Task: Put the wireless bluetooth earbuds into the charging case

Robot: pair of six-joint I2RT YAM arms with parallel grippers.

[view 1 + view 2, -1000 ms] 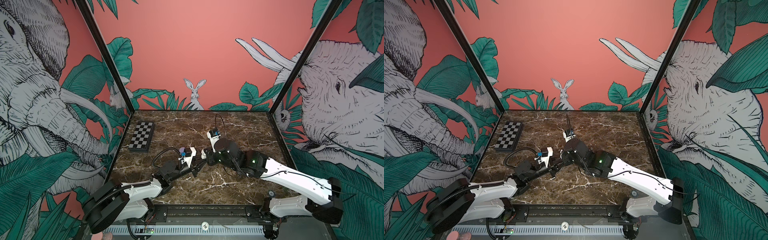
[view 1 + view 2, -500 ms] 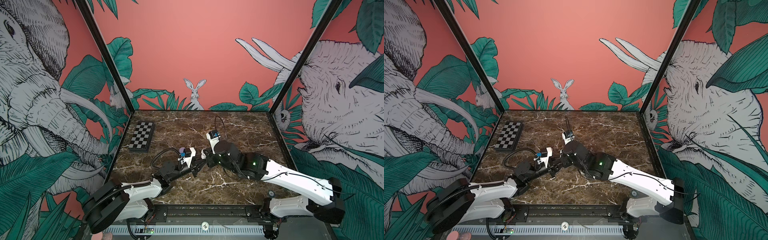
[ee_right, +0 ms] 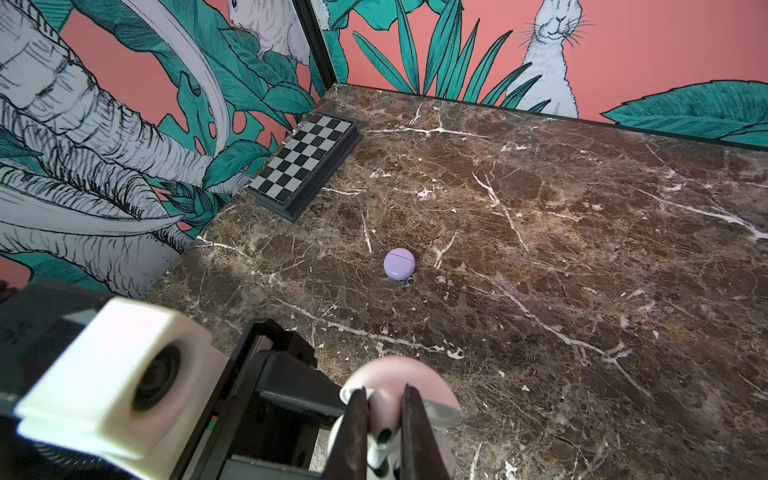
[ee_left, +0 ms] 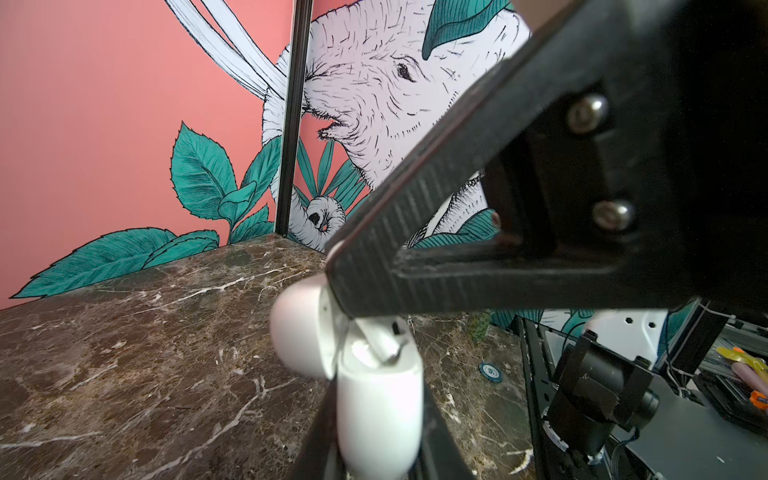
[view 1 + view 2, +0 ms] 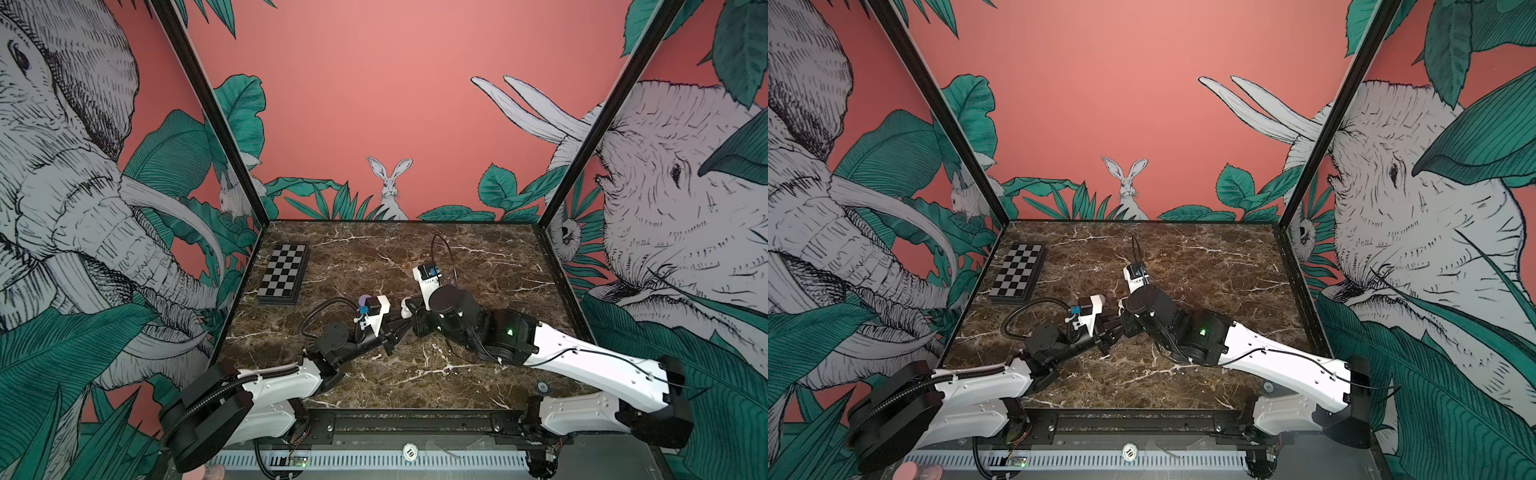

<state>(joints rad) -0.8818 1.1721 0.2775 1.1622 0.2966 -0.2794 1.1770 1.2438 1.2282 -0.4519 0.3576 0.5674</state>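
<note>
1. Earbud (image 3: 380, 446), white, is pinched in the closed right pincer (image 3: 384, 395), at the mouth of the open white case (image 4: 374, 399).
2. Left pincer (image 4: 376, 432) is clamped on that case, near the middle of the bench (image 4: 124, 353).
3. Lilac case (image 3: 399, 264) lies closed on the bench.

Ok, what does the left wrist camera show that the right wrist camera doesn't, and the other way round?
Only the left wrist view shows a small round disc lying flat. Only the right wrist view shows the closed lilac case and the checkerboard. Both show the open white case, a white earbud at its opening, and the marble table.
</note>
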